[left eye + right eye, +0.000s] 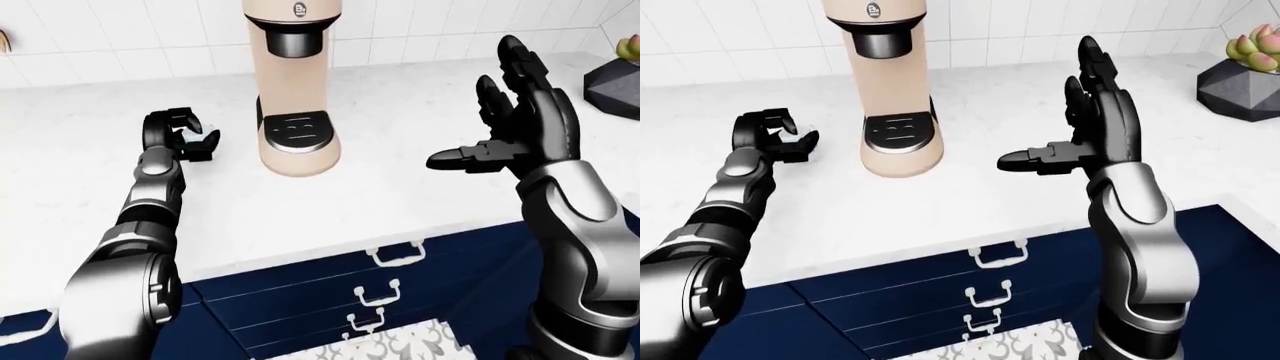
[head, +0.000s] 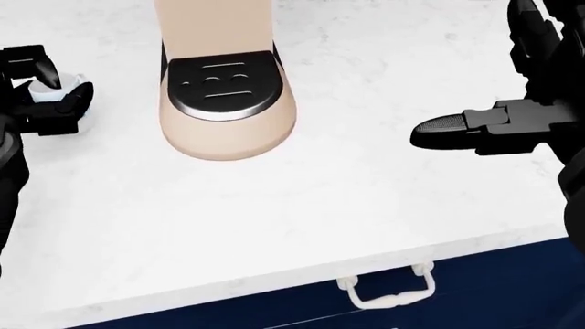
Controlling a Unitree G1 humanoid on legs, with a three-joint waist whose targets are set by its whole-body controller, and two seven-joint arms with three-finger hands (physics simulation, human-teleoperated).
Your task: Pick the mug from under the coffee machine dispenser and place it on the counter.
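The small white mug (image 2: 47,92) is at the left of the head view, on or just above the white counter (image 2: 365,205), left of the beige coffee machine (image 1: 295,90). My left hand (image 1: 190,139) has its black fingers closed round the mug, which hide most of it. The machine's dark drip tray (image 2: 222,82) under the dispenser (image 1: 297,41) is bare. My right hand (image 1: 500,127) is open and empty, fingers spread upward and thumb pointing left, raised to the right of the machine.
A dark faceted planter (image 1: 1245,82) with a succulent stands at the counter's far right. Navy drawers with white handles (image 1: 397,255) run below the counter edge. A white tiled wall (image 1: 420,30) rises behind the machine.
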